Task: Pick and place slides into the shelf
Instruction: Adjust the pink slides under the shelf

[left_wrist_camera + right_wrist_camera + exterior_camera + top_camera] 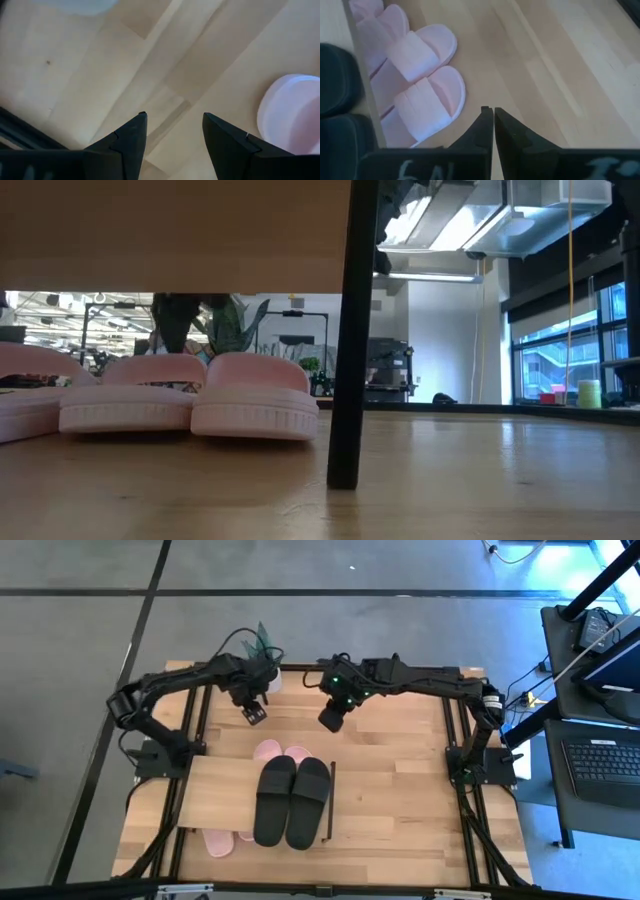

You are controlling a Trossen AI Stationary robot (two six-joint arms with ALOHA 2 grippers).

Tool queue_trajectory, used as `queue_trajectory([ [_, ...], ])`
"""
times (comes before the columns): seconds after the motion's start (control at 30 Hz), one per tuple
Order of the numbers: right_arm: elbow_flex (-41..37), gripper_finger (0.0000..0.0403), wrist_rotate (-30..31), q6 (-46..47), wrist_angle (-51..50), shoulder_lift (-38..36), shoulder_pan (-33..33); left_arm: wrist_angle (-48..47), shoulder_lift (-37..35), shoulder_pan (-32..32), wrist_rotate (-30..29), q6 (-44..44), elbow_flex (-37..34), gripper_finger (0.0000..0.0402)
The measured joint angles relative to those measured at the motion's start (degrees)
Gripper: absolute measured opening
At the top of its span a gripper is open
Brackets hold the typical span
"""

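Left claw (254, 716) released, right claw (329, 721) clenched empty — two black slides (292, 800) atop shelf (215, 795).

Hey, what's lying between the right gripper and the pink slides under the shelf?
Nothing: in the right wrist view, only bare table separates the shut right gripper from the pink slides. The high view shows the same.

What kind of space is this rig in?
Probably a lab or open office, not a home. The table stands on a bare concrete floor, a laptop sits on a side cart, and the low view shows exposed ceiling ducts and big windows.
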Motion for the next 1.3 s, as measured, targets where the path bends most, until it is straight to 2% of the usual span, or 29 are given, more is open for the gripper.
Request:
queue_trajectory([
  [0.2,0.0,0.0019,0.0,-1.0,-0.3,0.0,0.1,0.5,7.3,0.1,0.8,-0.8,0.0,0.0185],
  [0.43,0.0,0.0019,0.0,-1.0,-0.6,0.0,0.1,3.2,13.2,0.1,6.3,-2.4,0.0,0.0185],
  [0.6,0.0,0.0019,0.0,-1.1,-1.9,0.0,0.1,5.0,14.0,0.1,11.4,-5.0,0.1,0.0185],
  [0.73,0.0,0.0019,0.0,-1.3,-2.2,0.0,0.1,9.0,14.1,0.2,9.6,-7.2,0.1,0.0185],
  [0.9,0.0,0.0019,0.0,-2.3,-2.3,0.0,0.1,8.6,14.1,0.1,9.6,-8.6,0.1,0.0185],
  [1.3,0.0,0.0019,0.0,-2.8,-2.3,0.0,0.1,8.3,14.5,-0.5,15.8,-15.1,0.0,0.0185],
])
